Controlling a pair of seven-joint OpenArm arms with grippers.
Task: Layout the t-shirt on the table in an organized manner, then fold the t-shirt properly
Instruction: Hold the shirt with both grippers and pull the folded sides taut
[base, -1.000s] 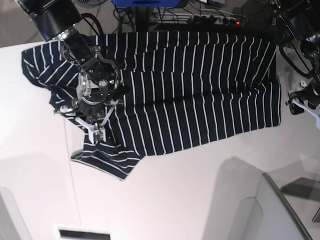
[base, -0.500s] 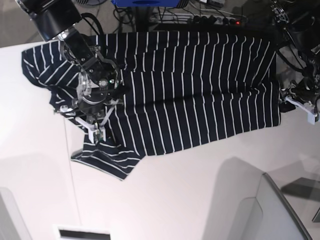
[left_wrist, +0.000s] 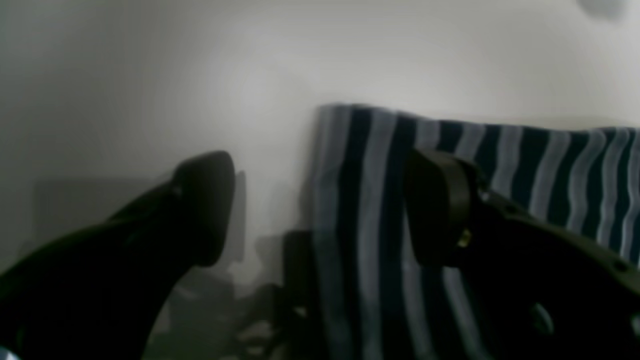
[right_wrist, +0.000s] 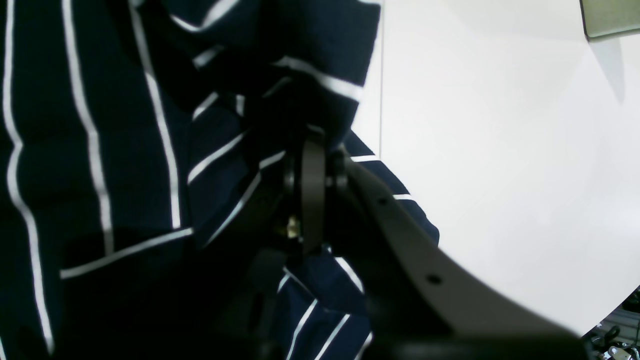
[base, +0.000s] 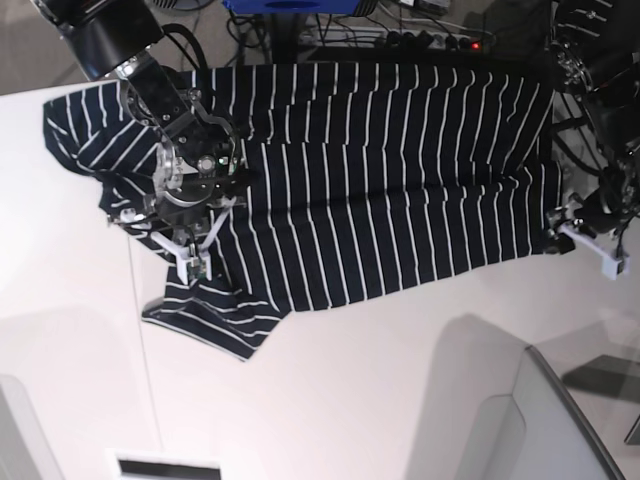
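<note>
I count one t-shirt (base: 380, 180), the only garment in view. I count one surface (base: 350, 400) beneath it, crossed by one thin dark seam line (base: 148, 380). I count two arms, each ending in one gripper: the right gripper (base: 195, 268) and the left gripper (base: 580, 248). I count one power strip (base: 430, 38) behind.

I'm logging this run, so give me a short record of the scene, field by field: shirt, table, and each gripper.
shirt: striped t-shirt spread across the table, sleeve area bunched
table: white table, bare in front of the shirt
right gripper: right gripper shut on the bunched cloth near the sleeve
left gripper: left gripper open, straddling the shirt's edge, one finger over the cloth
</note>
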